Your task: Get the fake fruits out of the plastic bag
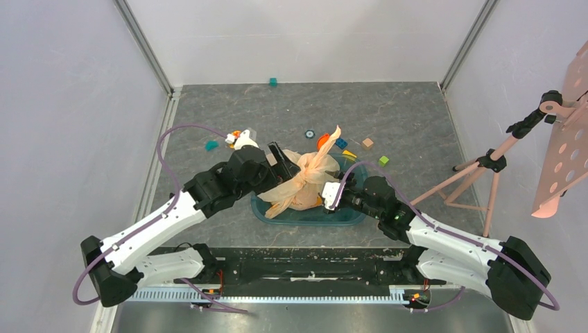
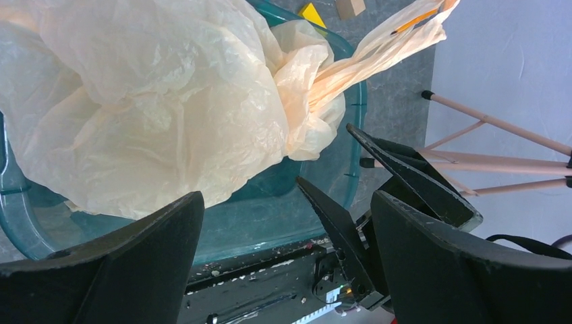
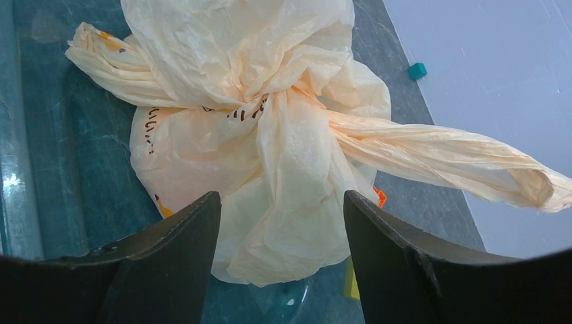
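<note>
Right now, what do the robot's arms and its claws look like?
The left arm and right arm have white shells with black joints and black bases. A thin purple cable loops along each. The left gripper and right gripper each have two broad, black, wedge-shaped fingers.

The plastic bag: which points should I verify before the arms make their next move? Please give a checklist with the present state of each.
1. The plastic bag lies inside the teal tub: ok.
2. The bag's mouth is open: not ok, the handles are tied in a knot.
3. The left gripper is open, beside the bag: ok.
4. The right gripper is open, facing the knot: ok.
5. A gripper holds the bag: not ok, neither grips it.
6. The fake fruits are inside the bag: cannot tell, the plastic hides its contents.
</note>
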Robot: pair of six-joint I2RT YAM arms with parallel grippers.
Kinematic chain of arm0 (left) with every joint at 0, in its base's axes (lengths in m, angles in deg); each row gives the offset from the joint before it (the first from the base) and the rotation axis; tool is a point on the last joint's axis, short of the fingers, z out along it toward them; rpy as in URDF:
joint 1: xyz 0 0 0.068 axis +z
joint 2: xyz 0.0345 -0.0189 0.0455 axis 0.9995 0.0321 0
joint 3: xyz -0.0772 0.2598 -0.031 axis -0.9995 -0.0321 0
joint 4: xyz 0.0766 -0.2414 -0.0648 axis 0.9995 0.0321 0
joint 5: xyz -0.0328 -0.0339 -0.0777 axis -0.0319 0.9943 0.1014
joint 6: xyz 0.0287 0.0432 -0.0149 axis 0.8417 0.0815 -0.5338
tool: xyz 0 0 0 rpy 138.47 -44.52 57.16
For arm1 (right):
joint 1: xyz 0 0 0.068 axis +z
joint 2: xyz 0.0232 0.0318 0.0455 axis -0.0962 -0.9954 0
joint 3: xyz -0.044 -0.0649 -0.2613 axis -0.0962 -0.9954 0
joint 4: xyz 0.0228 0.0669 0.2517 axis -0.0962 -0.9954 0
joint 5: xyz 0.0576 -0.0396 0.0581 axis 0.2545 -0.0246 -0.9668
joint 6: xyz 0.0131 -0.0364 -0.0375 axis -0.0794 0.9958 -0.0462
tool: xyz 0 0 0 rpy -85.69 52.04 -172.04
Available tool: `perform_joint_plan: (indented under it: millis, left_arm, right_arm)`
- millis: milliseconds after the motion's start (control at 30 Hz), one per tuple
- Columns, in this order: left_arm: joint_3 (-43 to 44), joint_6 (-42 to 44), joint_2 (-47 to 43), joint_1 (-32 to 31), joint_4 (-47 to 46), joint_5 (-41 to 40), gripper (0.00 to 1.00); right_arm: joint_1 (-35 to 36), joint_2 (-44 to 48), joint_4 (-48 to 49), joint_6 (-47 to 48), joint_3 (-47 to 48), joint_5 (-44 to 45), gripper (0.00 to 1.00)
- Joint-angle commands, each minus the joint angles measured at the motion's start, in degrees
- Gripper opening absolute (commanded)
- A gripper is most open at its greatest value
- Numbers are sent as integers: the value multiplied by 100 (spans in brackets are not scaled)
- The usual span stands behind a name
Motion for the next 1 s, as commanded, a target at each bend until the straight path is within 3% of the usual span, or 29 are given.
perform_joint_plan:
  millis: [0,567,800,967]
  left_arm:
    - [218,-414,187,-136,-37,-266,100]
    - [428,-473,1250,-309,-69,-1073,100]
    - [297,-347,1174,-304,-121,-1411,94]
    - [228,-206,1168,-308,-181,-1621,84]
  right_arm:
    - [17,4,177,61,212,24,69]
    - [23,-269,294,284,344,-271,67]
    - [23,-592,264,283,627,-555,54]
    - [22,-752,168,203,764,-640,44]
